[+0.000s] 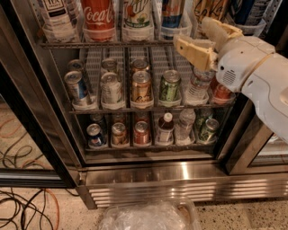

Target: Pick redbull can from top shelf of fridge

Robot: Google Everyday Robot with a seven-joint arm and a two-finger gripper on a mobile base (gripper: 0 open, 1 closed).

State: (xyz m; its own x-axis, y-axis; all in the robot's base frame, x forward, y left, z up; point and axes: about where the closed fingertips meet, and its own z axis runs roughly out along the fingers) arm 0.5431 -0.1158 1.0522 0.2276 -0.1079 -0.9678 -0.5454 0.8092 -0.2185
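The fridge (148, 173) stands open with wire racks of drinks. On the top shelf (108, 44) the redbull can (172, 12), blue and silver with a red mark, stands in a clear holder; its top is cut off by the frame's edge. My gripper (191, 33), with cream fingers (194, 50) on a white arm (252, 76), hovers in front of the top shelf just right of and slightly below the can. It is open and holds nothing.
A Coca-Cola can (97, 15), a tea bottle (56, 15) and a green-labelled bottle (137, 13) share the top shelf. Two racks of small cans and bottles (141, 87) lie below. A black door frame (36, 112), floor cables (27, 209) and a clear plastic bag (148, 215) are nearby.
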